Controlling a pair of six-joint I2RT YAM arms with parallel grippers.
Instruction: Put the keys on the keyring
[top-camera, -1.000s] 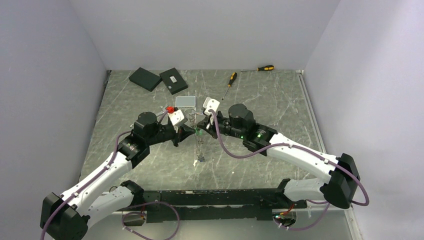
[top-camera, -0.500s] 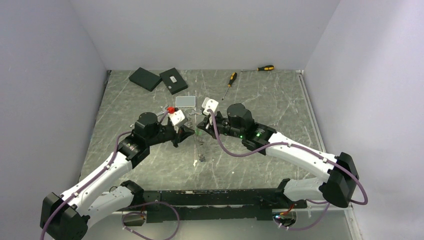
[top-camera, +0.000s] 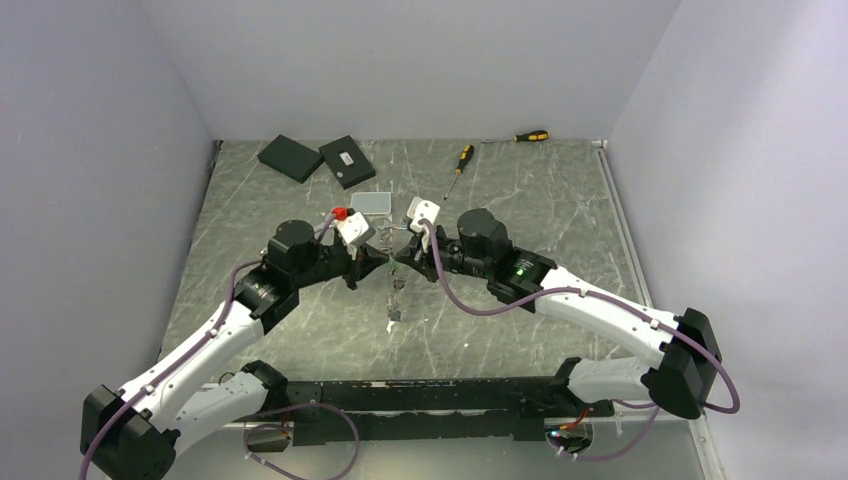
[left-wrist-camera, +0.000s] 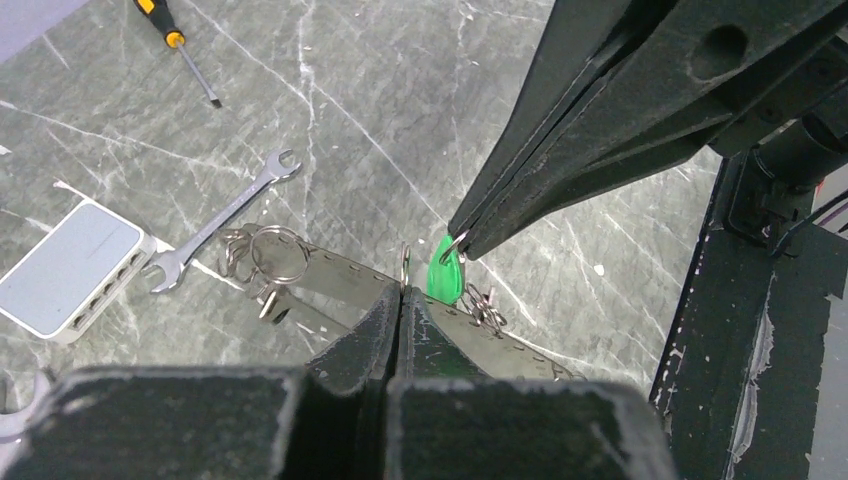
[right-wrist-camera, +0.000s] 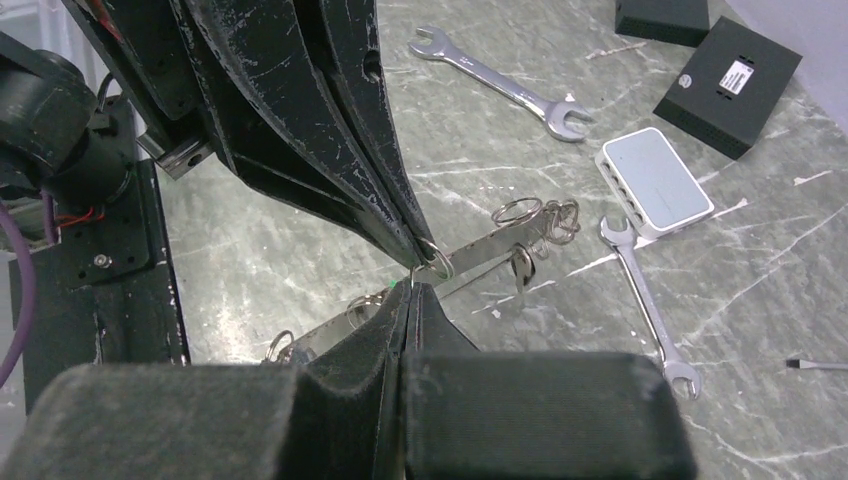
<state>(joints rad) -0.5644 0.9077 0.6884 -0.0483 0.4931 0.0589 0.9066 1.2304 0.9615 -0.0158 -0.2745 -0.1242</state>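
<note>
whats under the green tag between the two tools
Beneath the green tag runs a perforated metal strip carrying small rings, over the marble table. The shut left tool covers the strip's middle, so what sits there cannot be seen.

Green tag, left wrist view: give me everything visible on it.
The green tag is a small glossy plastic teardrop, narrow end up. A thin metal ring through that end looks pinched by the shut right gripper. The shut left gripper sits close beside it; contact unclear. Small rings show by its lower edge.
</note>
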